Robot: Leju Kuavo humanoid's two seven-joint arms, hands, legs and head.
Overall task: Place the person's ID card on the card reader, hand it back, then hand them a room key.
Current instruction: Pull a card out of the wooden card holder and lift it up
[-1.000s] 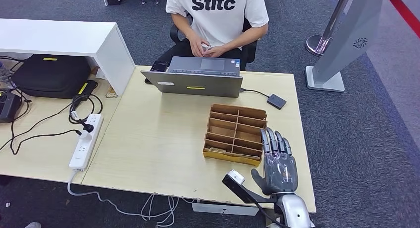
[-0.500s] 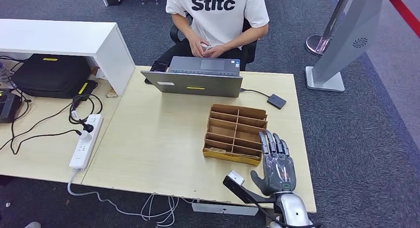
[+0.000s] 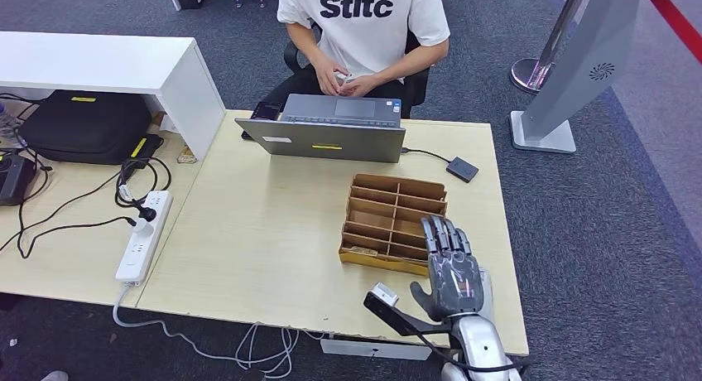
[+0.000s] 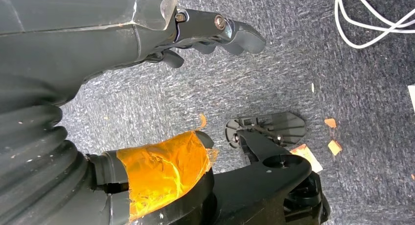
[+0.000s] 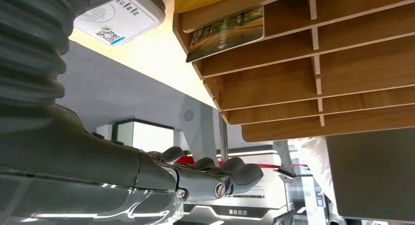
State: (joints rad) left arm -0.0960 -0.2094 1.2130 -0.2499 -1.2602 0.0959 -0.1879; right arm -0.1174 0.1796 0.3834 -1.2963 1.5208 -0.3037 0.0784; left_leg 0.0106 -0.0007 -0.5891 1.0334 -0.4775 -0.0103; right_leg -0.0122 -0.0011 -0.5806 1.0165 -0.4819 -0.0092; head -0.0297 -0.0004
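My right hand (image 3: 451, 267) hovers flat over the table's near right part, fingers spread and holding nothing, its fingertips at the near right corner of the wooden card organiser (image 3: 392, 222). In the right wrist view a green picture card (image 5: 226, 32) sticks out of one organiser (image 5: 313, 63) slot, and the white card reader (image 5: 120, 17) lies beside it. The person (image 3: 364, 25) sits behind the laptop and holds a small white card (image 3: 344, 77) in both hands. My left hand (image 4: 215, 32) hangs over the carpet, fingers loosely bent, with nothing in it.
A grey laptop (image 3: 327, 132) stands at the table's far edge, a cable running to a small black box (image 3: 462, 169). A power strip (image 3: 142, 236), cables and a black bag (image 3: 83, 124) lie on the left table. A grey stand (image 3: 555, 99) is at the right.
My right hand has slid a little to the left, toward the organiser's near right corner. The person and the things on the table have not moved.
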